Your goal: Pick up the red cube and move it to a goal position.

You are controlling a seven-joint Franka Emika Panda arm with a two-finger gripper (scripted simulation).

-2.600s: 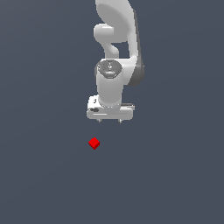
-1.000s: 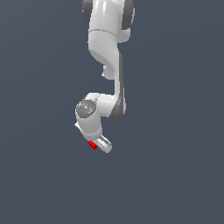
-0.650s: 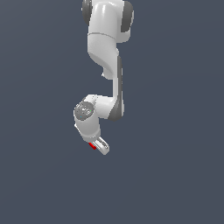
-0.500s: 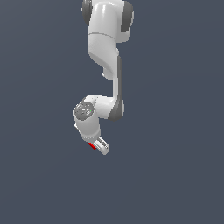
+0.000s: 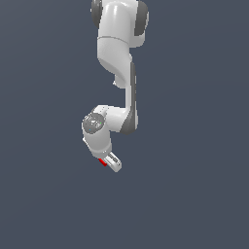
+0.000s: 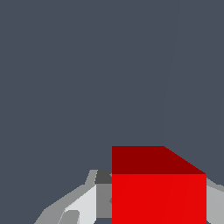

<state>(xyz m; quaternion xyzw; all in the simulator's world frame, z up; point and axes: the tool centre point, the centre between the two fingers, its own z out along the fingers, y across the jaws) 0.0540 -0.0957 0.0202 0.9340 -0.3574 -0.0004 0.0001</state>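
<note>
Cube right at the tip of the arm, a sliver of red peeking out beside the white fingers in the exterior view. The arm is folded low, wrist tilted, and the grasp looks to be the step in hand, or just made. No goal marker shows anywhere on the plain grey ground, so where it has to go is anyone's guess from here.

Over to the wrist view: the cube fills the near part of the picture, big and bright, lit top face, darker side face. A finger sits on one side of it, a grey edge of the other on the far side. So the cube is between the fingers, flanked on both sides. The fingers look closed in to about the cube's width, and I judge them to be holding it, though the contact itself can't be made out.

Whether the cube rests on the ground or is lifted clear, I can't tell; no shadow helps. Next move, by my reckoning: a steady lift, grip kept firm, then a carry to the goal.
</note>
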